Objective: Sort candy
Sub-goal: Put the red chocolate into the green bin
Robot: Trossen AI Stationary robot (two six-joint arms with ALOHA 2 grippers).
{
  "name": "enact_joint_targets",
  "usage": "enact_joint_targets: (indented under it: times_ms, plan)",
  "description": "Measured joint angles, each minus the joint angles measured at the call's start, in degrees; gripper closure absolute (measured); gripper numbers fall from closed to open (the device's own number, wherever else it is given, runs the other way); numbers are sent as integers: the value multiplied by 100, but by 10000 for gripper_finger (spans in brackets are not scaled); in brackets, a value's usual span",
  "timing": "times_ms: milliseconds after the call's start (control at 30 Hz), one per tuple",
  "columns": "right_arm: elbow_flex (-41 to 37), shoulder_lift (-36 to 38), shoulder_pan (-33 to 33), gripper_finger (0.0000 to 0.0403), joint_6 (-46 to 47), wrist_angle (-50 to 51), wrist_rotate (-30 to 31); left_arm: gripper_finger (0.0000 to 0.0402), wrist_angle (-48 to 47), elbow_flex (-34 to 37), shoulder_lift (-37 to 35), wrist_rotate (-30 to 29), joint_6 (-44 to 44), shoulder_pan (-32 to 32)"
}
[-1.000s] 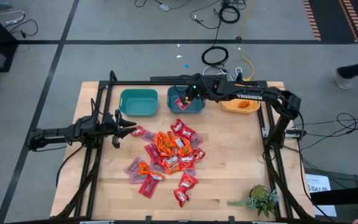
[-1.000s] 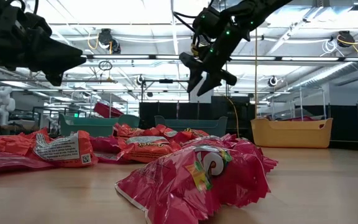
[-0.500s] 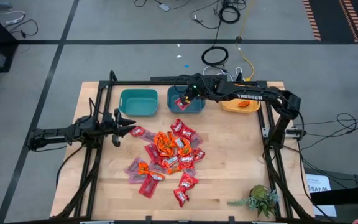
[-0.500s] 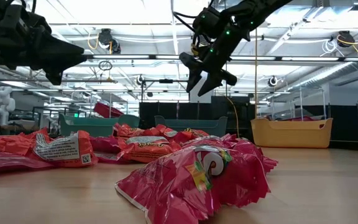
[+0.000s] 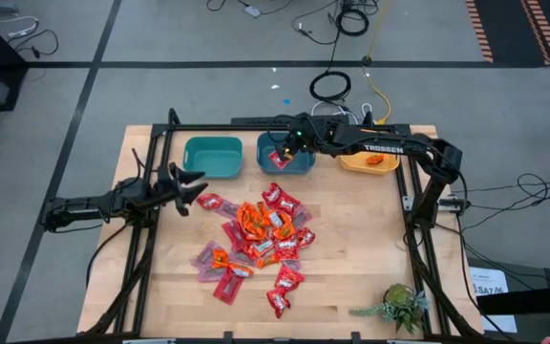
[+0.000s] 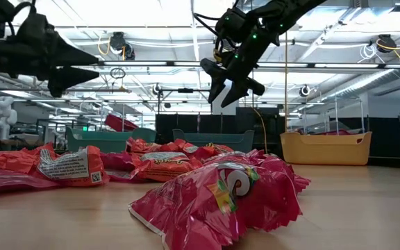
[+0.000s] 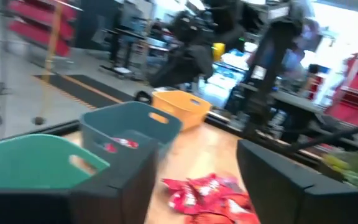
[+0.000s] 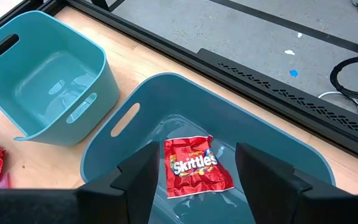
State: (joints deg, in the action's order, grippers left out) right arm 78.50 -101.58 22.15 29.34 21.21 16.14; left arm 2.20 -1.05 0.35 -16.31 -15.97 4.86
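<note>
Right gripper (image 5: 282,150) hangs over middle bin (image 8: 263,140), fingers apart, empty; one red sweet (image 8: 194,166) lies inside, likely released. Left gripper (image 5: 191,184) fingers apart, empty, at 9 o'clock of candy pile (image 5: 256,234), probably lining up a pick.

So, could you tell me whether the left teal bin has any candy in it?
No, the left teal bin is bare inside in the right wrist view.

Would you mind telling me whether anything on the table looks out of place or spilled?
Nothing stands out. The candy lies in a loose heap mid-table, as unsorted stock would. The three bins stand upright along the far edge; the middle bin holds one red Skittles packet lying flat, and the left teal bin is empty.
</note>
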Motion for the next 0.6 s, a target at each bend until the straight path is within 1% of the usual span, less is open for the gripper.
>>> enact_joint_targets:
  times_ms: [67, 133, 233, 333, 467, 533, 600]
  plan:
    - [0, 0, -1, 199, -1, 0, 0, 131, -1, -5, 1, -295, -26, 2]
    - [0, 0, -2, 199, -34, 0, 0, 115, 8, -8, -1, -346, -23, 3]
    - [-2, 0, -2, 199, -111, 4, 0, 108, 22, -8, 1, -341, -26, 0]
    - [0, 0, -9, 199, -139, 27, 0, 107, 29, -14, -1, -16, 25, 2]
    - [0, 0, -20, 199, -155, 139, -2, 107, -103, -50, -1, 120, -74, 0]
    - [0, 0, -20, 199, -153, 301, -40, 107, -573, -275, 1, 212, -65, -4]
    - [0, 2, -15, 199, -110, 550, -346, 107, -1424, -611, 10, 176, 4, -2]
